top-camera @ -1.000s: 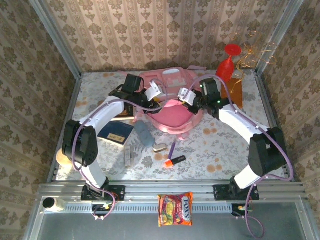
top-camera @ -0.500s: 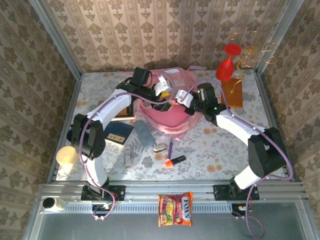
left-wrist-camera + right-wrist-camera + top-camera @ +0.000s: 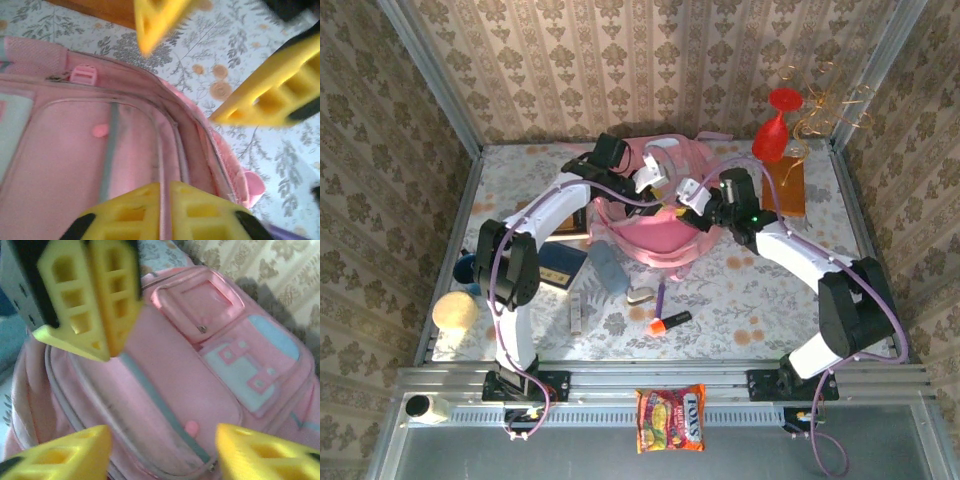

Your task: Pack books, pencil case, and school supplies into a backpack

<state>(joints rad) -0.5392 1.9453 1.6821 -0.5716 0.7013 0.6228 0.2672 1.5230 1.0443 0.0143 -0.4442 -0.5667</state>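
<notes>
The step in hand looks like opening the backpack (image 3: pixel 655 235), since nothing is packed yet. The bag lies face up at the far middle of the table, and both arms reach in over it. The left gripper (image 3: pixel 165 192) comes from 10 o'clock, its fingers pressed together right on the zip seam near the bag's edge. Whether they pinch a pull or fabric I cannot tell. The right gripper (image 3: pixel 163 434) comes from 3 o'clock with its fingers spread wide over the front panel, holding nothing. The rest waits on the table at the bag's 6 to 8 o'clock. The brown book (image 3: pixel 572 230) and the navy book (image 3: pixel 558 266) lie at 8. The pencil case (image 3: pixel 607 268) is just beside the bag's near edge. The beige piece (image 3: pixel 640 296), the purple pen (image 3: pixel 663 296), the marker (image 3: pixel 669 323) and the pale stick (image 3: pixel 576 313) lie nearer the arm bases. In the wrist views the zips seem shut. So the next move probably calls for one gripper to steady the bag while the other draws a zip round to make a mouth wide enough for the books.
</notes>
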